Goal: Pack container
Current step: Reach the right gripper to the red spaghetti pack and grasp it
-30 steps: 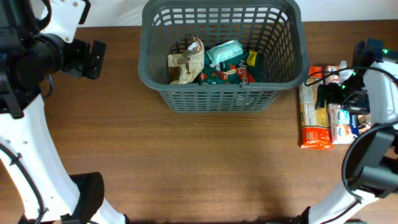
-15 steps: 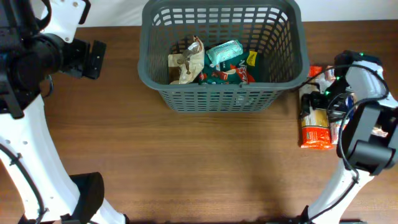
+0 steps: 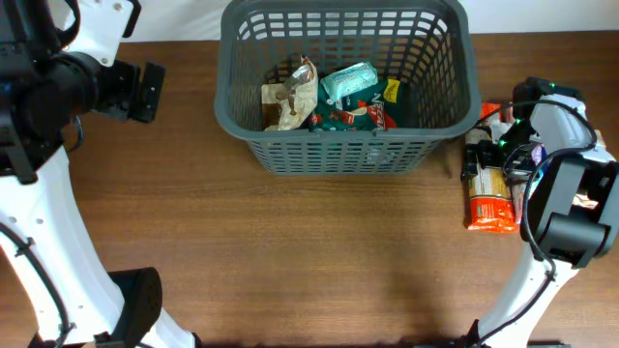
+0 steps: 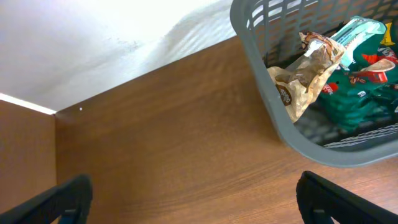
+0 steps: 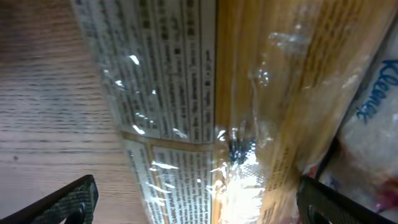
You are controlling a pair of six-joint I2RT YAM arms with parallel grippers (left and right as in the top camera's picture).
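Note:
The container, a dark grey lattice basket (image 3: 343, 147), stands at the back middle of the table. It holds a brown snack pack (image 3: 290, 97), a teal pack (image 3: 348, 82) and a green-red pack (image 3: 353, 116). My right gripper (image 3: 491, 155) is open, low over a long orange spaghetti pack (image 3: 488, 201) lying right of the basket. In the right wrist view its fingers (image 5: 205, 199) straddle the pack (image 5: 261, 93) without closing on it. My left gripper (image 3: 147, 92) is open and empty at the far left, above bare table (image 4: 199, 199). The basket's corner shows in the left wrist view (image 4: 280, 118).
A Kleenex tissue pack (image 5: 379, 106) lies against the right side of the spaghetti pack. The basket's right wall is just left of my right gripper. The wooden table (image 3: 309, 251) has a white wall behind it.
My right gripper has moved left from over the tissue packs to over the spaghetti pack. The left arm and the basket have not moved.

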